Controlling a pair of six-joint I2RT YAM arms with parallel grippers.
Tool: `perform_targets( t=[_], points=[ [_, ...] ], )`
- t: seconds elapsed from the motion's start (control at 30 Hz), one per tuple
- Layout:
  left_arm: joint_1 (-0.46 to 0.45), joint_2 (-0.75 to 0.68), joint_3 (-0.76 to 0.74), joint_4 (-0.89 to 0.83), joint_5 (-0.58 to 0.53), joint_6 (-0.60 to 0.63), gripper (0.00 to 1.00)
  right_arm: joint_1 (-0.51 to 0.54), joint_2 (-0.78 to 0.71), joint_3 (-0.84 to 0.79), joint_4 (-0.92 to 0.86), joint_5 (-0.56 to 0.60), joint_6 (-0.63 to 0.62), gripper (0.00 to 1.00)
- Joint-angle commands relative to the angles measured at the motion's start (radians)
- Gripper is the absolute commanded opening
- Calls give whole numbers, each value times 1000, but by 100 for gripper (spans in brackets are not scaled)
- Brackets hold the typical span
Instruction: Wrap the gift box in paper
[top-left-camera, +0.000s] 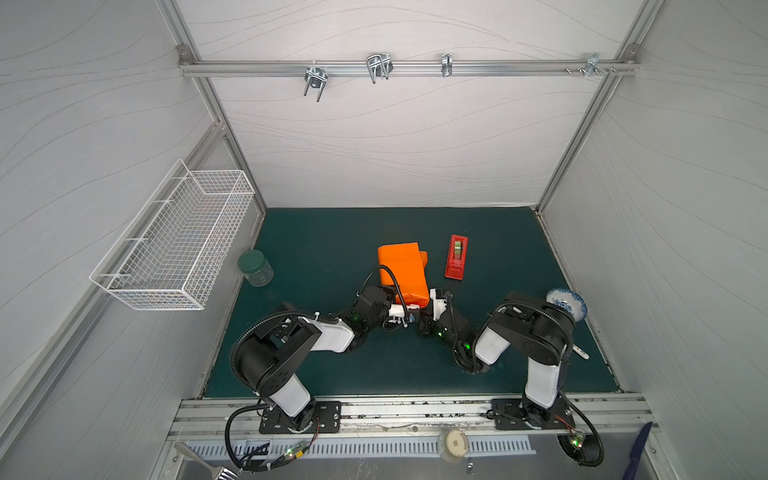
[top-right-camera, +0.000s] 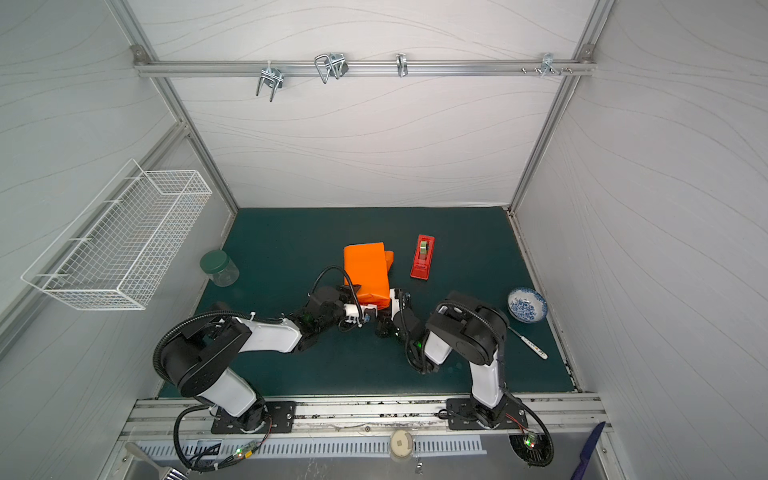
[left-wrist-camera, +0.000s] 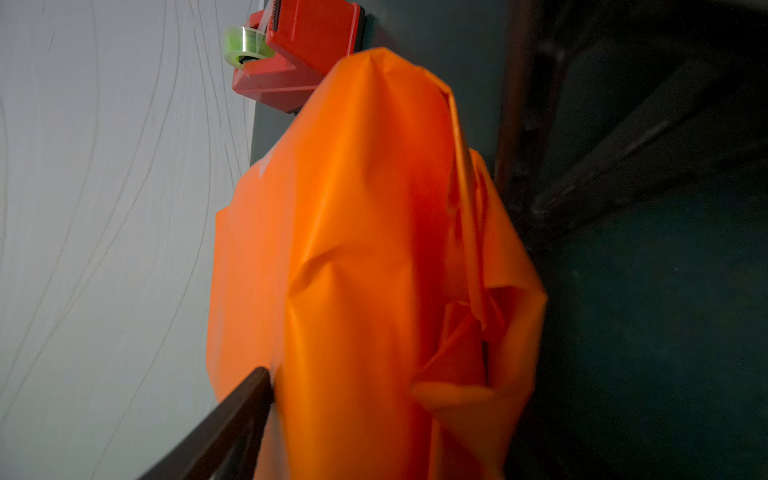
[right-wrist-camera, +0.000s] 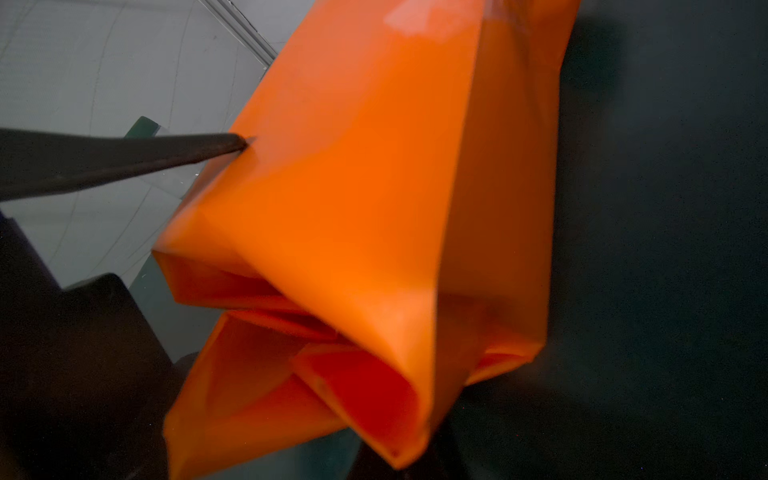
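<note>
left gripper (top-left-camera: 419, 306): wide, straddling near end of paper (top-left-camera: 402, 266) | right gripper (top-left-camera: 432, 296): closed at same end, grip unclear | paper: folded parcel on surface (top-left-camera: 332, 249)

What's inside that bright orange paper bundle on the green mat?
At its open near end, the bright orange paper shows only its own folded-in flaps. Whatever it wraps is covered on every visible side; no box surface shows.

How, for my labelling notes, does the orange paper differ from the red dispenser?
The paper is wide and bulky; the dispenser is narrow. The paper is creased, with an open near end; the dispenser is rigid and holds a greenish tape roll. Both rest on the green mat.
</note>
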Motion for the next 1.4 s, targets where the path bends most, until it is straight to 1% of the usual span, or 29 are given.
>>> perform_targets(
  t=[0.0,0.23,0.37,0.4,0.5,0.57,0.63,0.73,0.77,0.8,0.83,0.93,1.0,1.07,1.2,1.37],
  points=[
    [15,15,26,22,24,-15,79,-7,-32,-17,23,16,-4,0],
    [27,33,27,31,23,-24,75,-8,-84,-54,-4,18,-8,1],
    [29,30,25,21,35,-39,72,-8,-120,-78,-17,12,-11,7],
    [28,27,26,16,37,-43,70,-7,-133,-88,-17,11,-14,10],
    [35,28,24,8,42,-49,69,-12,-204,-92,-123,2,-22,23],
    [40,24,22,4,48,-54,68,-20,-278,-60,-288,-19,-27,29],
    [45,16,20,-8,58,-58,67,-21,-366,-35,-458,-19,-60,34],
    [50,13,21,-18,67,-64,65,-39,-487,-32,-609,-12,-94,42],
    [51,16,22,-20,70,-65,64,-57,-514,-21,-655,-32,-108,50],
    [52,16,22,-20,70,-66,63,-78,-538,3,-724,-57,-125,58],
    [53,18,21,-20,70,-66,63,-95,-555,30,-805,-82,-147,65],
    [55,21,20,-15,77,-73,62,-117,-571,72,-905,-119,-205,80],
    [60,21,20,-15,89,-81,62,-118,-568,69,-893,-121,-241,83],
    [63,22,22,-17,95,-85,61,-117,-552,50,-830,-129,-277,85],
    [66,26,25,-21,106,-92,60,-118,-472,67,-745,-182,-348,86],
    [68,29,30,-31,114,-94,59,-118,-339,101,-639,-207,-363,85]
  ],
)
